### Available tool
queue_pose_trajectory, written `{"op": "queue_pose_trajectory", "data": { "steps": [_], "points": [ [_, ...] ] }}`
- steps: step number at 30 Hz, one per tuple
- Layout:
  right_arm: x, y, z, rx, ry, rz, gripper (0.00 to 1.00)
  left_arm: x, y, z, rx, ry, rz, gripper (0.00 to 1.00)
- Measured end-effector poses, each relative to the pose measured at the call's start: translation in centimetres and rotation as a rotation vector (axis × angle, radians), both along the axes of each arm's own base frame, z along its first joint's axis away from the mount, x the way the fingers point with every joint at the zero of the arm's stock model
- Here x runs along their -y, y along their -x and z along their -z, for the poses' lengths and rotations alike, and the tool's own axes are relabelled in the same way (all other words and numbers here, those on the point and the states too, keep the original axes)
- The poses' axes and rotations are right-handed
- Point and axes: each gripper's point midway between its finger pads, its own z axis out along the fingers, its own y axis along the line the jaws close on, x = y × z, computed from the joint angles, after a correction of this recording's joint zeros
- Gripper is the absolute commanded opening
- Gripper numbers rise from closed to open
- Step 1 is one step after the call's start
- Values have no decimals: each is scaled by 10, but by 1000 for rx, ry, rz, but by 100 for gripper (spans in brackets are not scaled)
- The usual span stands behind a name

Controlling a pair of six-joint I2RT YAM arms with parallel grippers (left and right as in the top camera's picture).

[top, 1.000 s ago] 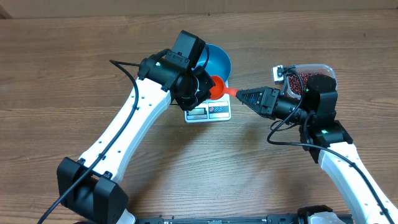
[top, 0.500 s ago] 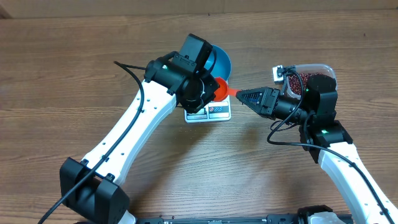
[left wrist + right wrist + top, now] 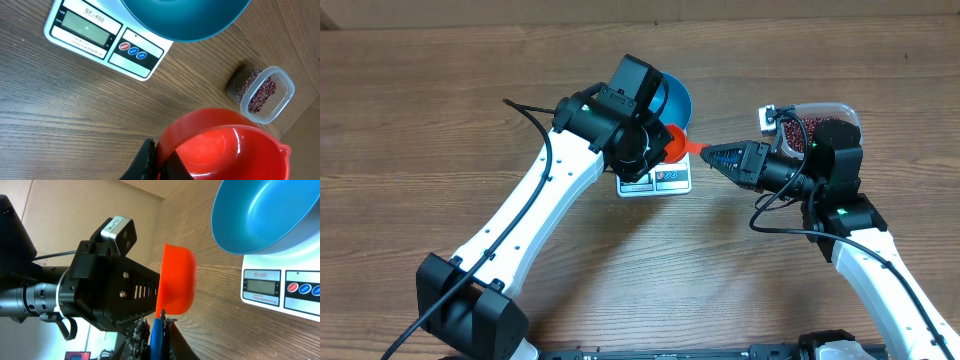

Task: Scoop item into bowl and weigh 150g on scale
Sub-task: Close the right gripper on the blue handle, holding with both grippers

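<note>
Brown wood-grain table [image 3: 440, 90] under both arms, matte and flat, with a paler strip along the far edge. Near the middle, the bright blue bowl [image 3: 676, 96] seated on the small white scale [image 3: 665, 181] — wider than the platform and overhanging it, display and three round buttons facing the near side. No beans to be seen in the part of the bowl's inside on view. Well off to the right, beside the right arm, a clear rounded-rectangular tub [image 3: 828, 105] with the beans [image 3: 794, 128] loose inside: tiny, dark maroon, heaped.

Between the arms, just beside the bowl and above the scale's edge, an orange-red scoop [image 3: 669, 141], glossy, round-cupped, empty. Left claw [image 3: 154, 162] closed down, one black finger hard against the cup's rim, apparently pinching it. Right claw [image 3: 710, 154] drawn narrow around the scoop's handle (a thin stub, mostly hidden between the fingers in the wrist view).

Judged from this: beans hard, light one by one, free-flowing as a heap — prone to roll, bounce and scatter, hopeless to pinch, so best lifted only in the scoop's cup. Scoop itself stiff, light, slick plastic; best held by the handle, well back, cup kept level. Bowl smooth and likely to slide on the scale if nudged, so better left untouched and filled from above in small pours toward the target weight
</note>
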Motion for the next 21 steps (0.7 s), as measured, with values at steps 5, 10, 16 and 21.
{"op": "queue_pose_trajectory", "data": {
  "steps": [5, 10, 16, 21],
  "points": [
    [0, 0, 1, -2, 1, 1, 4, 0, 0, 0, -1, 1, -2, 4],
    [0, 0, 0, -1, 0, 0, 4, 0, 0, 0, -2, 1, -5, 27],
    [0, 0, 0, -2, 0, -1, 4, -2, -2, 0, 8, -12, -16, 98],
    [0, 0, 0, 0, 1, -1, 4, -3, -3, 1, 10, -16, -22, 100]
  ]
}}
